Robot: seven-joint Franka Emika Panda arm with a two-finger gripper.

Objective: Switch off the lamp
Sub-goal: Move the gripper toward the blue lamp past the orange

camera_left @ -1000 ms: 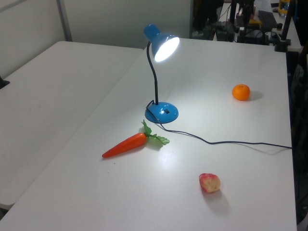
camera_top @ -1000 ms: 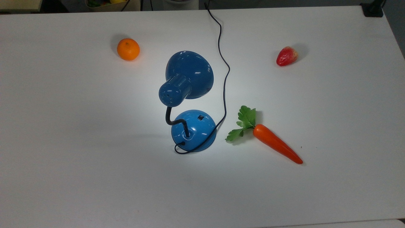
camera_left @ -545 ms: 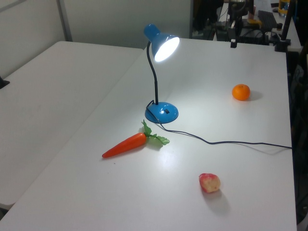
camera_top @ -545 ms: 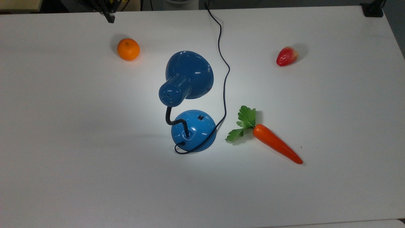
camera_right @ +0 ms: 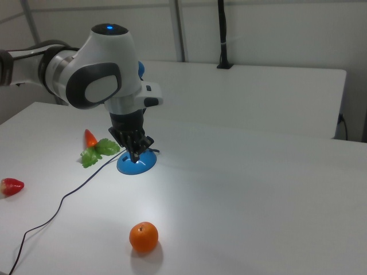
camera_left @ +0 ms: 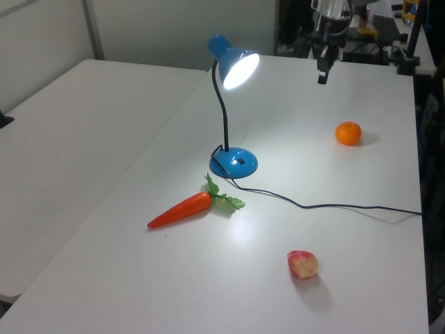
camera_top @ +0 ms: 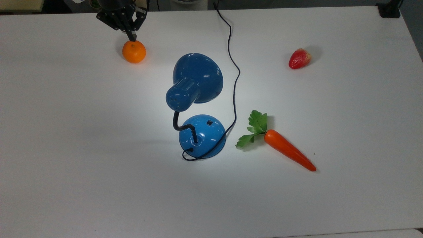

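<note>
The blue lamp stands mid-table, its shade (camera_top: 198,77) on a bent black gooseneck above the domed base (camera_top: 202,135). A small black switch (camera_top: 209,123) sits on the base's upper right side in the top view. In the left view the shade (camera_left: 236,66) glows bright and lights the table around the base (camera_left: 235,162). My gripper (camera_top: 131,36) hangs in the air at the top view's upper left, its tip overlapping the orange's top edge, far from the lamp's base. Its fingers are together and hold nothing. It is also seen in the left view (camera_left: 322,75) and the right view (camera_right: 136,156).
An orange (camera_top: 134,51) lies under the gripper in the top view. A red strawberry (camera_top: 299,58) lies at the upper right and a carrot (camera_top: 284,147) right of the base. The black cord (camera_top: 234,76) runs from the base past the shade to the far edge.
My gripper has come in from the top view's upper left edge and moved down and right to over the orange. The lamp stays lit and nothing else has moved.
</note>
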